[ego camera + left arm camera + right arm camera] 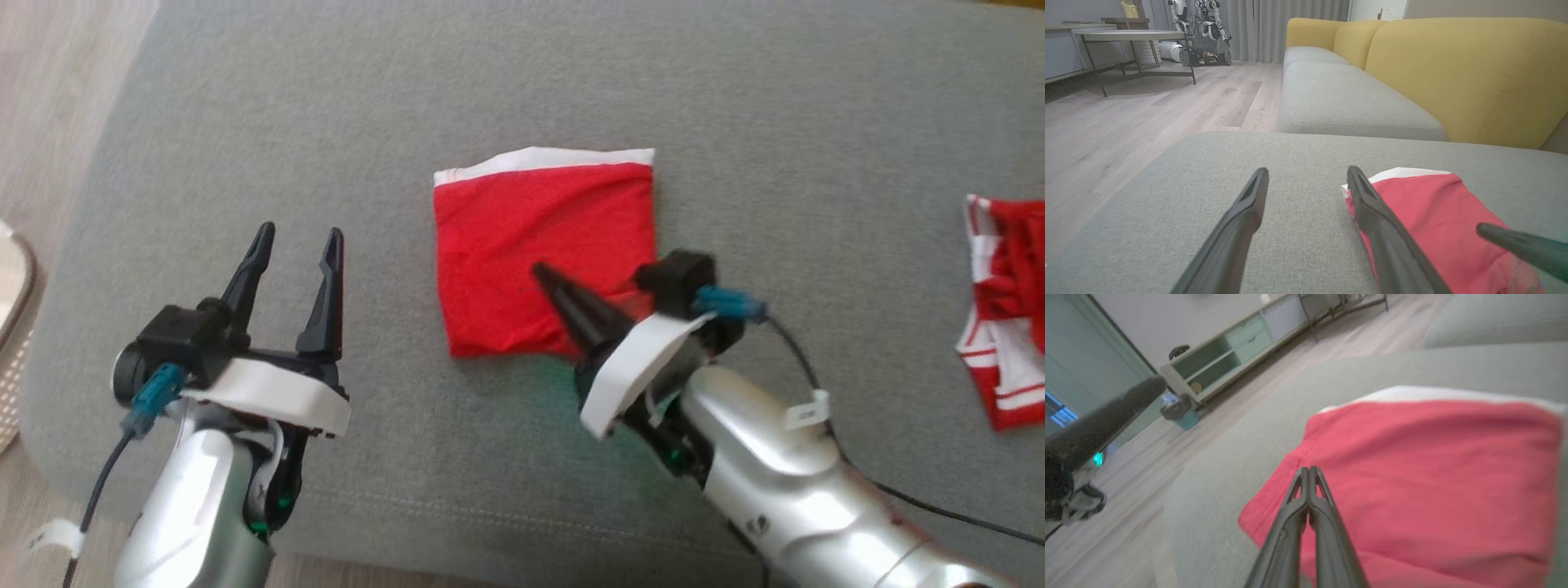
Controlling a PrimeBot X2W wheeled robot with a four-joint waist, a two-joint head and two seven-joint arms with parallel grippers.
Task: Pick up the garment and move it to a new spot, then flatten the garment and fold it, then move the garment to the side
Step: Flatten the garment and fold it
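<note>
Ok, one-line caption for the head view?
Folded red garment on a grey cushion; right pincer shut over it, left pincer open beside it.

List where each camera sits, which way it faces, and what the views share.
Head view: above, looking down on the grey cushion; shows left gripper open, right gripper shut over the folded red garment.
Left wrist view: low, looking along the cushion toward the yellow backrest; own open fingers.
Right wrist view: low, looking across the garment toward the floor; own shut fingers.
Shared: all three show the garment.
</note>
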